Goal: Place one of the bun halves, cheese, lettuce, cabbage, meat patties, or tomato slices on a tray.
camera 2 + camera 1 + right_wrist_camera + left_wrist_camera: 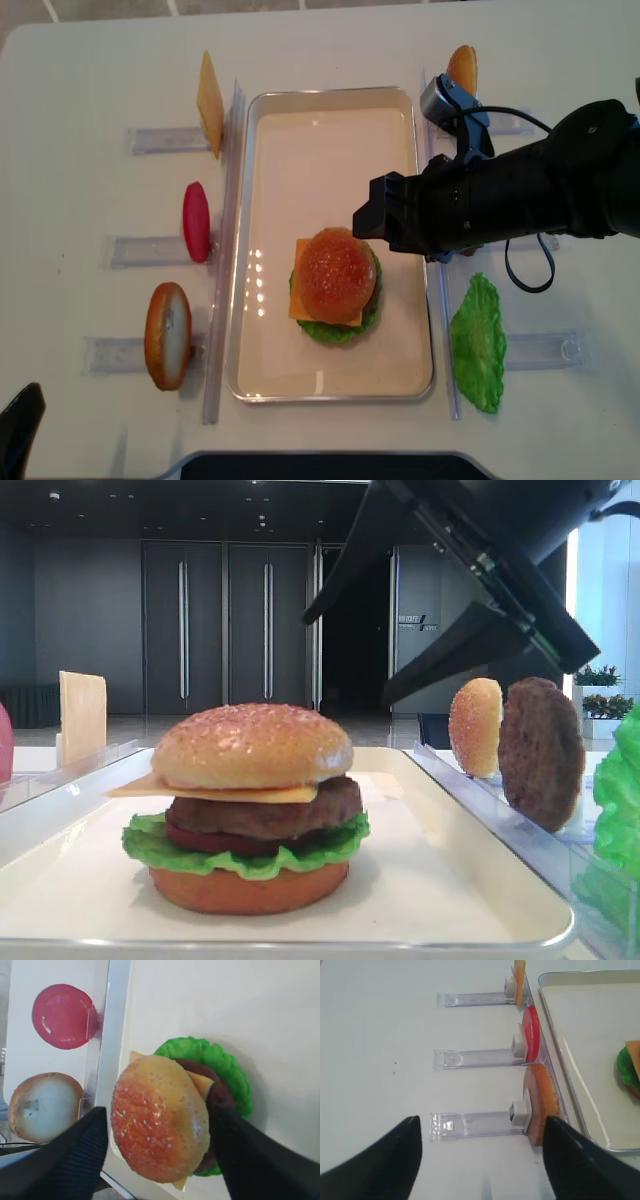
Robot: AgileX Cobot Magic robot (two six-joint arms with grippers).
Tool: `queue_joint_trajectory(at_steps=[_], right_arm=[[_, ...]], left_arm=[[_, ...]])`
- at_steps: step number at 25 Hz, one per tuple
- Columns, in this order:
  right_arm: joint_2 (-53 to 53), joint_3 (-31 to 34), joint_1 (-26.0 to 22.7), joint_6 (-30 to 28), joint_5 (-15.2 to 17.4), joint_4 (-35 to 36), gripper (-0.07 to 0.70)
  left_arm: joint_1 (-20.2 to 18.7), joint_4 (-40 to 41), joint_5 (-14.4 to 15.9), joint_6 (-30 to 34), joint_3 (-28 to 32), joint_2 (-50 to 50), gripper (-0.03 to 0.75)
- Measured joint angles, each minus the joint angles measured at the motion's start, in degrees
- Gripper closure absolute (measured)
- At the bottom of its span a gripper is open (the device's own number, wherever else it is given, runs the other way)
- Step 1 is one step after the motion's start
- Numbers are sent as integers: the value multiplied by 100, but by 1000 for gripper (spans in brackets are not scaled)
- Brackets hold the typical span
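A stacked burger stands on the white tray (270,150). From the bottom it is a bun base, lettuce (240,855), tomato, meat patty (270,815), cheese (250,792) and a sesame bun half (250,742) on top. My right gripper (345,660) hangs open above and to the right of the stack. In the right wrist view its fingers (80,1155) stand either side of the bun half (160,1120) with gaps, holding nothing. My left gripper (481,1125) is open over the table near a racked bun half (542,1100).
Clear racks flank the tray. On the left stand a cheese slice (209,98), a tomato slice (196,222) and a bun half (167,335). On the right stand a bun half (475,725), a patty (541,750) and a lettuce leaf (478,342).
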Motion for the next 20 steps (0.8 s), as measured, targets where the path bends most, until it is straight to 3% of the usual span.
queue_joint_trajectory(at_steps=[9, 17, 20], right_arm=[[-442, -230, 0, 538, -141, -542, 163], [-933, -651, 0, 2437, 2, -2813, 163], [-1210, -833, 0, 3287, 259, -3910, 163]], left_arm=[[0, 0, 0, 0, 0, 0, 141], [0, 0, 0, 0, 0, 0, 141], [0, 0, 0, 0, 0, 0, 141]])
